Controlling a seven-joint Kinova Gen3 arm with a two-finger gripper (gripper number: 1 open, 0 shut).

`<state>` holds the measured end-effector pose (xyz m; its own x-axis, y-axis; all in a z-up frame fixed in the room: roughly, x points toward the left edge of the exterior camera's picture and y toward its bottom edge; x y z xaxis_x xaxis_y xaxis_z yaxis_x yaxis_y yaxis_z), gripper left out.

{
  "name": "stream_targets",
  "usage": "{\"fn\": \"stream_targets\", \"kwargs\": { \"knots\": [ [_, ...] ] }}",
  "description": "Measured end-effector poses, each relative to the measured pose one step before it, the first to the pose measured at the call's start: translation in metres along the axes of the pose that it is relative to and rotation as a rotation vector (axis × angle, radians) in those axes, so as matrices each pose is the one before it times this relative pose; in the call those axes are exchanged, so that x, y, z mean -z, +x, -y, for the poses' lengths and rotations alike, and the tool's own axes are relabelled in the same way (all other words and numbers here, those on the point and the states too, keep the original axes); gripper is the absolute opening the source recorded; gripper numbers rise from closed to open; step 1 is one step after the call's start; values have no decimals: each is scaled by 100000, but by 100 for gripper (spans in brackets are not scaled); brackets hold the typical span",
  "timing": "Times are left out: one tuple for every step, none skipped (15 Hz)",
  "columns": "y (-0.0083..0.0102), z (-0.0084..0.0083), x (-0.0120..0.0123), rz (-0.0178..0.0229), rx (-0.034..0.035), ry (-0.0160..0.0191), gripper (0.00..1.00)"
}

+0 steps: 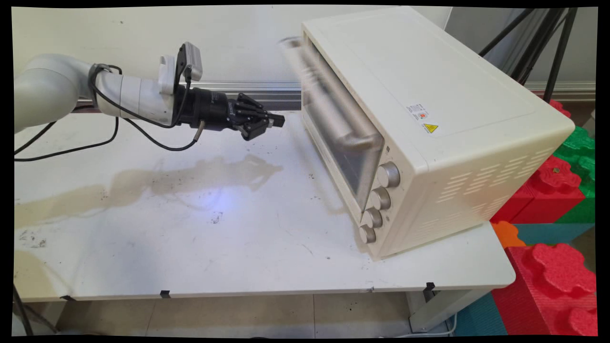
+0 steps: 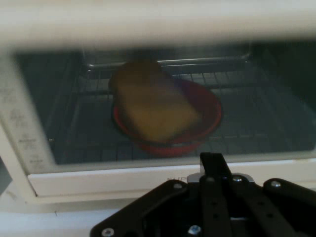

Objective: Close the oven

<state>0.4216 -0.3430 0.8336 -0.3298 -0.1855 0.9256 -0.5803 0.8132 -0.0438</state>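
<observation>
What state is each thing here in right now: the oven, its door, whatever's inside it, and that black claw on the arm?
Oven: standing on the white table, front facing the arm.
Oven door: motion-blurred, so open or closed cannot be told.
Red bowl: inside the oven on the wire rack, upright.
Bread: lying in the red bowl, brownish-yellow.
Gripper: in mid-air just short of the oven door, holding nothing, fingers together.
</observation>
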Motion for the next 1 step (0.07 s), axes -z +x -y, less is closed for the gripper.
{"fn": "stream_targets", "kwargs": {
  "knots": [
    [69,16,11,-33,-327,-47,0]
  ]
}}
